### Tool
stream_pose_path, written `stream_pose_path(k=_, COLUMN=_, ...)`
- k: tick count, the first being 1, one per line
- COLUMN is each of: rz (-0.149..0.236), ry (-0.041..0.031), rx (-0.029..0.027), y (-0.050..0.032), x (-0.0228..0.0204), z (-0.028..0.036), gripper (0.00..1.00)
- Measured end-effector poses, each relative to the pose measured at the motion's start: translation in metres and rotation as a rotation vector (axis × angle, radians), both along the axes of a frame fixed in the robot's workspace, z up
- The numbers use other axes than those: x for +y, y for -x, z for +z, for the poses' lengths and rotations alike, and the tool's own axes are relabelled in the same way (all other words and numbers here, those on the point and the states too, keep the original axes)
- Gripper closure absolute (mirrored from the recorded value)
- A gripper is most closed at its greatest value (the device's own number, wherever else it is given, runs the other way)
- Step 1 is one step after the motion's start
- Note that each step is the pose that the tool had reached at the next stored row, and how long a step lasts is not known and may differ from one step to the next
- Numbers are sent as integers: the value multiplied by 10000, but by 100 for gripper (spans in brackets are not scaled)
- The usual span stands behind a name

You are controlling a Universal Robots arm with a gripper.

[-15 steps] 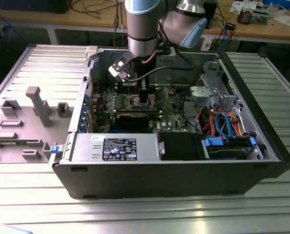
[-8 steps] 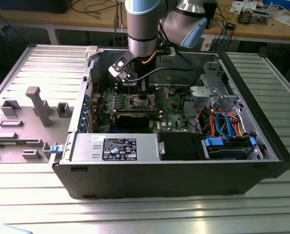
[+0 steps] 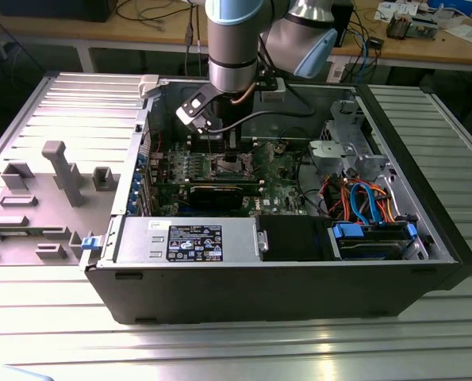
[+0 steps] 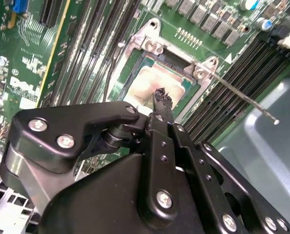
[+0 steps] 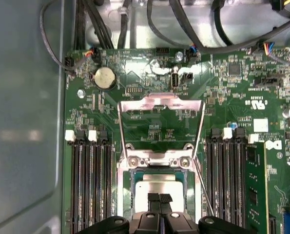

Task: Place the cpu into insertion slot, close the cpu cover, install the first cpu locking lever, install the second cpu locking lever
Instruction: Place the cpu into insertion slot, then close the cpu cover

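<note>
**Fingertips Together Over the Seated Chip, Cover Up**

On the exterior view's left, a grey fixture block (image 3: 61, 178) on the ribbed metal table (image 3: 426, 349), just beside the open computer case (image 3: 283, 294). Mid-case, toward its far wall, the arm (image 3: 234, 48) pointing down at the green motherboard (image 3: 279, 178).

Closer in, from the first wrist view: 2 banks of black memory slots (image 5: 91, 185) flanking the insertion slot (image 5: 122, 192) at the board's middle. Inside that slot, the cpu (image 5: 157, 184), lying flat, dull silver top up. Right over the cpu, the gripper (image 5: 159, 199), its 2 fingers pressed together. Touching the chip or just clear of it: cannot tell. Hinged at 1 edge of the slot, the cpu cover (image 5: 160, 102), standing open, green board visible through its window. Along 1 side of the slot, a thin locking lever (image 5: 203, 187), unlatched and sticking out free, between the slot's rim and the neighbouring memory bank.

Back in the exterior view, at the case's near right corner, a drive bay (image 3: 370, 238) with blue tabs.
</note>
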State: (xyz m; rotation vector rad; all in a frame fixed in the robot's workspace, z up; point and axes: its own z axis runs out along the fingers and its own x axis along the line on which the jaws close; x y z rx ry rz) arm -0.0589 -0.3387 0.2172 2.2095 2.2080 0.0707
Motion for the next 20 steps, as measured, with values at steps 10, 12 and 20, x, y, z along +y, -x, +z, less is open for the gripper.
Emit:
stream_pose_path(k=10, rz=151, ry=12, rx=4, y=0, x=0, z=-1, gripper=89)
stream_pose_path(k=12, rz=153, ry=12, rx=4, y=-1, x=0, z=-1, gripper=89)
stream_pose_path(k=20, rz=154, ry=15, rx=5, y=0, x=0, z=36, gripper=89)
